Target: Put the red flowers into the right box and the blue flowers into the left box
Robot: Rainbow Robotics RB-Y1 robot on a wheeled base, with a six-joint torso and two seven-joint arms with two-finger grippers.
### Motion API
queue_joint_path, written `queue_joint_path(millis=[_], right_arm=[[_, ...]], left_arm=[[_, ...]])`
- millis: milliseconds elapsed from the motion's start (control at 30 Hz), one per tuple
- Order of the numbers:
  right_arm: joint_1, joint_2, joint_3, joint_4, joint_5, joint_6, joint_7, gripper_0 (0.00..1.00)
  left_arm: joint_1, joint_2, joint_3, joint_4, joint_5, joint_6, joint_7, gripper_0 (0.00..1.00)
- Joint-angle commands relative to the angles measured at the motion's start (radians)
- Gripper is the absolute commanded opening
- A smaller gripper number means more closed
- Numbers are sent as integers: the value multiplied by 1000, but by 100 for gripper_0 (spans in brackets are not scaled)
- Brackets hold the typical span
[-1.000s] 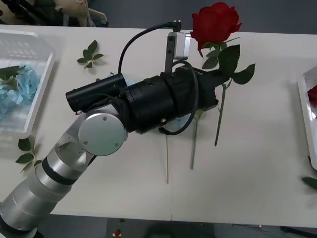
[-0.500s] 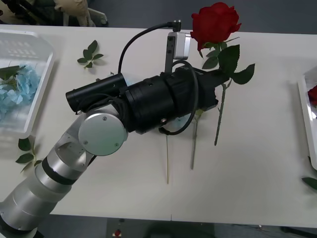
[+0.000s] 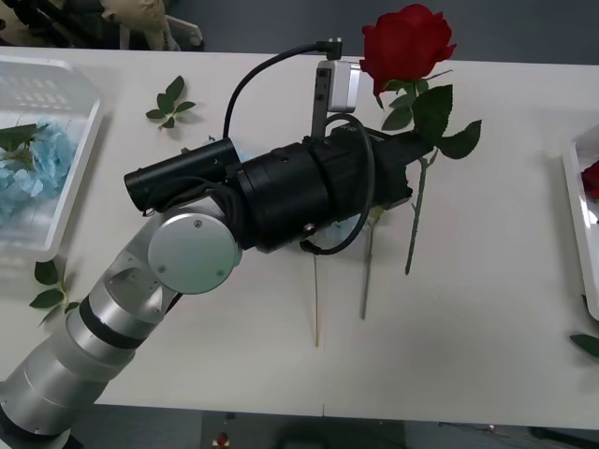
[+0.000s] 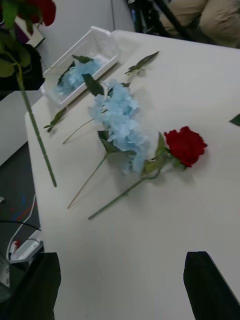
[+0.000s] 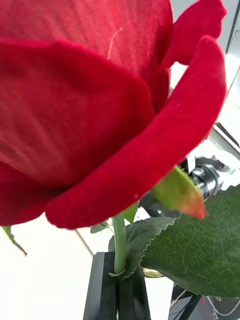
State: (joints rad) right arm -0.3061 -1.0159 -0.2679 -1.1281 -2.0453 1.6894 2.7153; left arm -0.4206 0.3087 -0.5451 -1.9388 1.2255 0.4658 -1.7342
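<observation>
Nothing is shifting between the earlier front pictures and this one: arm, held rose and counter items are all sitting where they were.

Red flowers, three counted. One rose (image 3: pixel 406 42) is standing upright in the left gripper (image 5: pixel 118 287), whose black fingers (image 5: pixel 102 285) are pressing together on its green stem just below the leaves; in the front view the bloom is rising above the far middle of the counter (image 3: pixel 487 309) while the stem is hanging down toward the counter's centre. A second rose (image 4: pixel 185 145) is lying on its side on open counter, its stem pointing toward the counter's near edge. A third bloom (image 3: pixel 591 178) is showing partly inside the right box (image 3: pixel 573 201) at the counter's right edge.

Blue flowers, two groups counted. One pale cluster (image 4: pixel 120 122) is lying just beside the loose rose, touching its leaves. Another (image 3: pixel 33 173) is resting in the left box (image 3: pixel 70 187) at the counter's left edge.

Leaf sprigs, three counted in the front view: one (image 3: pixel 170 103) near the far left, one (image 3: pixel 49 285) at the left box's near corner, one (image 3: pixel 588 343) at the right edge.

Right gripper (image 4: pixel 122 287) is hovering off to the side of the loose flowers, its black fingers spread wide, nothing between them. Bare counter is lying open along the near edge.
</observation>
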Motion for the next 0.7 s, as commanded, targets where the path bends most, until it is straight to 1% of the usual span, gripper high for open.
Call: queue_joint_path(millis=[33,200,233,467,700], right_arm=[[4,-27,79,-102,-75,-36,-10,72],[4,-27,222,-202,-164,-132,-10,72],[4,-26,265,-232,-191,-169,-10,72],[4,39,378,-367,-214,-323,-10,72],[-2,53,510,-484,-213,-458,-10,72]], left_arm=[[-15,-11,14,-22,-1,-7,-54,0],[-15,-11,14,-22,-1,-7,-54,0],[-15,-11,14,-22,-1,-7,-54,0],[-15,-11,14,-22,-1,-7,-54,0],[-15,-11,14,-22,-1,-7,-54,0]])
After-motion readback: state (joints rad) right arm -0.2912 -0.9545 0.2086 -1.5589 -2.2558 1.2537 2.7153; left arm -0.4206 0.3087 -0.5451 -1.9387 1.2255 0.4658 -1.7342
